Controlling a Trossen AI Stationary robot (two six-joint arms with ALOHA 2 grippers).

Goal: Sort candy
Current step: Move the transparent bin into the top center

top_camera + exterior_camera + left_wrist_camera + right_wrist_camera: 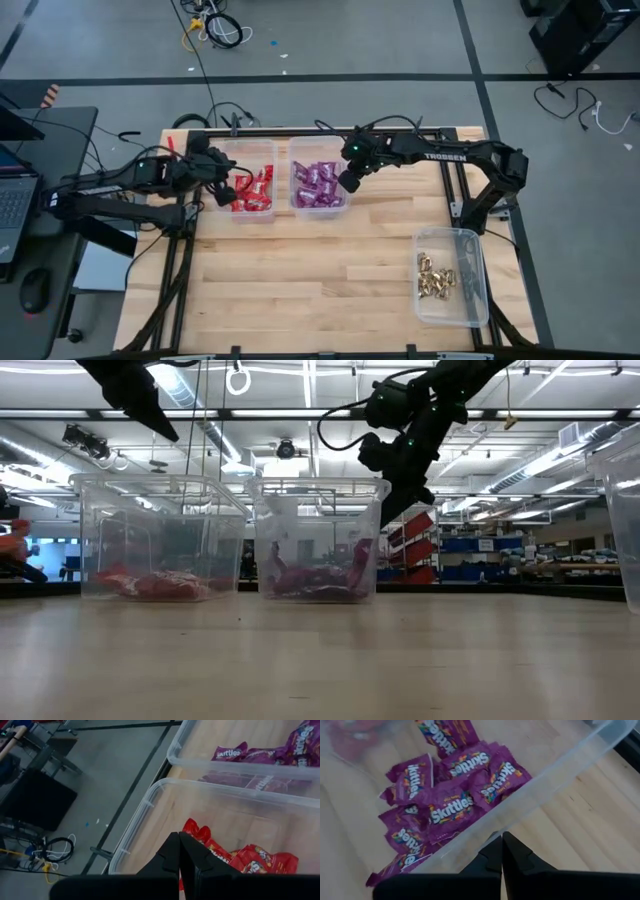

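"Skittles" on purple packets [451, 809] — "TROSSEN" on right arm [443, 156] — red packets' [260, 860] print unreadable.

Red packets [254, 190]; purple packets [318, 184]; gold pieces [436, 276]; clear bins [470, 300].

We see glossy purple packets [451, 806] and glossy red packets [250, 860] in clear smooth plastic bins [451, 312], shiny gold foil pieces [436, 277], pale matt wooden table [300, 300]

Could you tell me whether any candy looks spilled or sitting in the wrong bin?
Nothing stands out. The red packets lie in the left bin, the purple packets in the middle bin, and the gold pieces in the right bin. No candy shows loose on the table.
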